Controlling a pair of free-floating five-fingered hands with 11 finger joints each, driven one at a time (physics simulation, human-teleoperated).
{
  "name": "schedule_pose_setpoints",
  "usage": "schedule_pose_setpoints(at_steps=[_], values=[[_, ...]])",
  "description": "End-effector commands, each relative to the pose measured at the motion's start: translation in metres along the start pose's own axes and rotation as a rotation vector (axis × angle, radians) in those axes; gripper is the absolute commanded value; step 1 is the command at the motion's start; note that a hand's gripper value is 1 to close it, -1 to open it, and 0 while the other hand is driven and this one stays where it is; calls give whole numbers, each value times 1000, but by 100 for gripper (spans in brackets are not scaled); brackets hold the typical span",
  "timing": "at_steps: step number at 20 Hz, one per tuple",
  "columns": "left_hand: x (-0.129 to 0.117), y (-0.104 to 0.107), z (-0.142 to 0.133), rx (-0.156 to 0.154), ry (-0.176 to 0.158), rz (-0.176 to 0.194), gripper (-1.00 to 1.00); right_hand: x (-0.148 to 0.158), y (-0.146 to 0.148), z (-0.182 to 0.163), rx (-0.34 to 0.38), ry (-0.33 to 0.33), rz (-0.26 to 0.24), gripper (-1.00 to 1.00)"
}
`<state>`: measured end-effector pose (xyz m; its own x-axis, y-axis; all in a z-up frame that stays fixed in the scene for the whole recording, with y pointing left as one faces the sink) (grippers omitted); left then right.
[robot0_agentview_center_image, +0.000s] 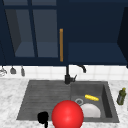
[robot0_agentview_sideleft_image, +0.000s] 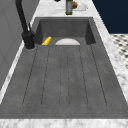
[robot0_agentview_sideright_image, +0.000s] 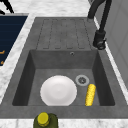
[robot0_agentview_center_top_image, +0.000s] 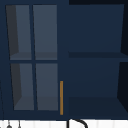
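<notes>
The left hand (robot0_agentview_center_image: 43, 117) hangs at the sink's (robot0_agentview_center_image: 25, 100) front edge, near the middle of the drainboard's front edge; whether its fingers are spread or curled cannot be told. Just beside it a red ball (robot0_agentview_center_image: 67, 115) overlaps the white plate (robot0_agentview_center_image: 91, 110) in the basin, near the corn cob (robot0_agentview_center_image: 91, 97).

The marble bench (robot0_agentview_center_image: 10, 95) carries a green bottle (robot0_agentview_center_image: 121, 96); the sink (robot0_agentview_sideright_image: 32, 62) holds a white plate (robot0_agentview_sideright_image: 58, 90) and yellow corn (robot0_agentview_sideright_image: 90, 94).
</notes>
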<state>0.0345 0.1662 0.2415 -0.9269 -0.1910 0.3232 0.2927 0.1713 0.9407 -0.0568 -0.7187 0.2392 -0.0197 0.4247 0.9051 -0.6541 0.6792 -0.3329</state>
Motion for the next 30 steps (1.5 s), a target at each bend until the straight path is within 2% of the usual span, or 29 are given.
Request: schedule_pose_setpoints(at_steps=[1, 10, 12, 17, 25, 26, 27, 28, 29, 30], values=[[0, 0, 0, 0, 0, 0, 0, 1, -7, -29, -38, -22, 87, -100], [0, 0, 0, 0, 0, 0, 0, 3, -25, -102, -74, -6, 99, -100], [0, 0, 0, 0, 0, 0, 0, 0, -27, -111, -95, -10, 131, -100], [0, 0, 0, 0, 0, 0, 0, -1, -34, -143, -140, -6, 154, -100], [0, 0, 0, 0, 0, 0, 0, 5, -41, -184, -179, 58, 203, -100], [0, 0, 0, 0, 0, 0, 0, 13, -37, -185, -165, 92, 188, -100], [0, 0, 0, 0, 0, 0, 0, 11, -35, -179, -132, 67, 164, -100], [0, 0, 0, 0, 0, 0, 0, 5, -40, -178, -138, 48, 118, -100], [0, 0, 0, 0, 0, 0, 0, 5, -38, -176, -170, 51, 116, -100], [0, 0, 0, 0, 0, 0, 0, 6, -42, -180, -166, 58, 110, -100]])
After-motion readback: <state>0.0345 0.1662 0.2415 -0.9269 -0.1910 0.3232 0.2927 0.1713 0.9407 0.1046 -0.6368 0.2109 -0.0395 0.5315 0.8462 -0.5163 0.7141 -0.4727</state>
